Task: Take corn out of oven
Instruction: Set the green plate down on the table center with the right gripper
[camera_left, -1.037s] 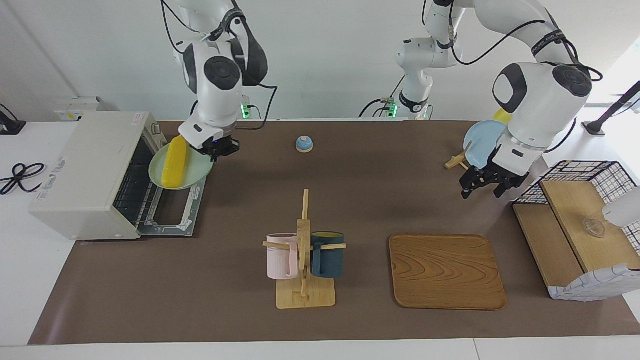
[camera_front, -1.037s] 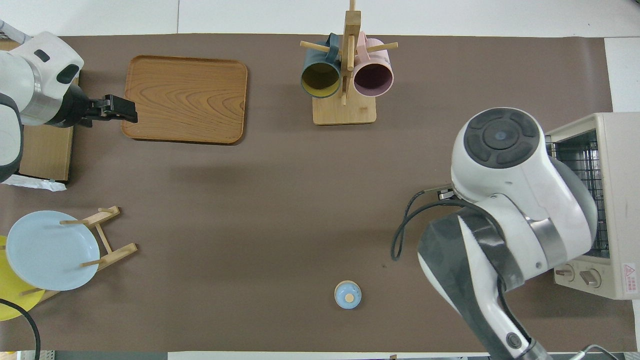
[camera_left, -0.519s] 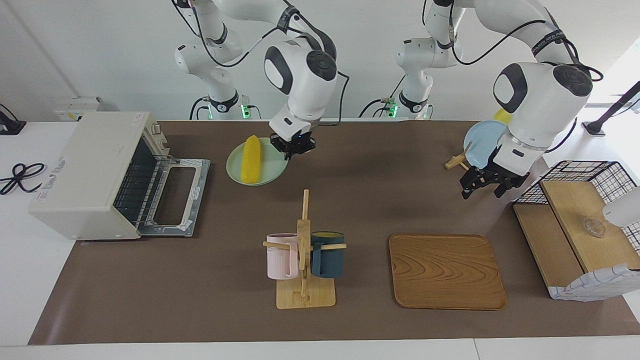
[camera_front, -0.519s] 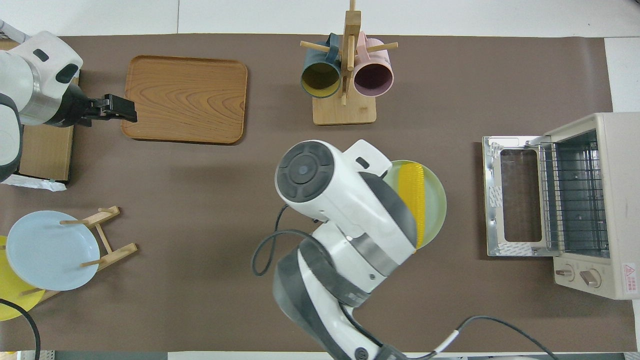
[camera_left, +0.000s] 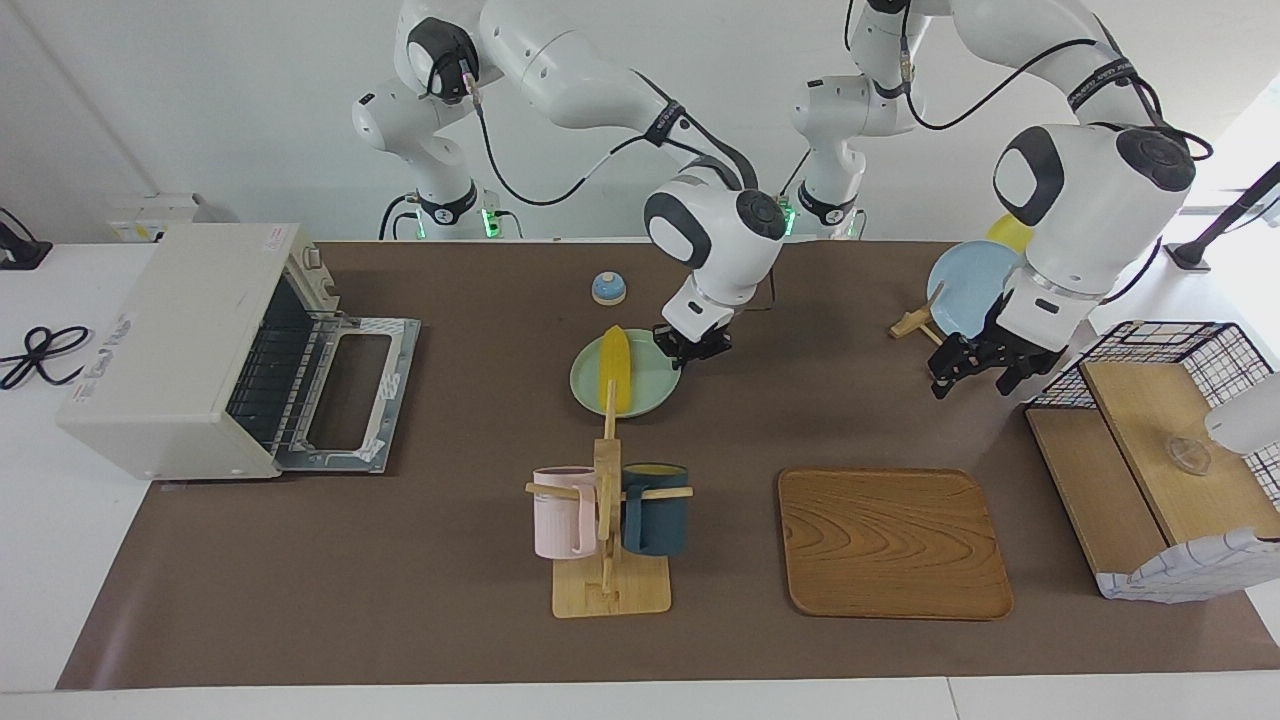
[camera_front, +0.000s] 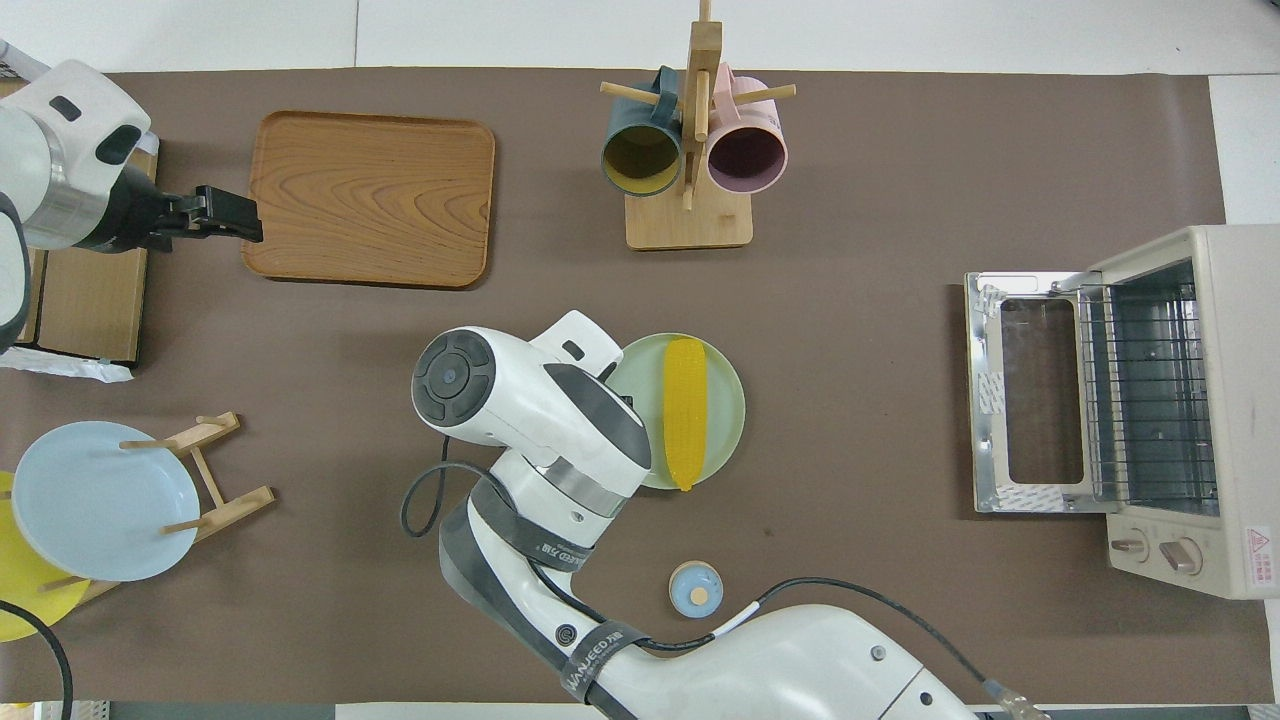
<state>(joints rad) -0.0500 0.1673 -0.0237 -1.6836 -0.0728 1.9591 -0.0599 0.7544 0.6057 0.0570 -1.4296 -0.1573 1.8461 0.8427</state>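
A long table (camera_front: 850, 180) covered with a dull brown mat carries everything. Reading the overhead view as a clock face, a boxy cream-white toaster oven (camera_front: 1200, 410) with its glass door dropped flat onto the mat sits at three o'clock. A wooden mug tree (camera_front: 690, 205) with a navy mug and a pink mug stands at twelve. A rounded rectangular wooden tray (camera_front: 370, 200) lies at ten. A small wooden plate rack (camera_front: 215, 480) stands at eight. A small blue domed bell (camera_front: 695, 589) rests at six. A round pale green plate (camera_front: 725, 400) sits near the centre.
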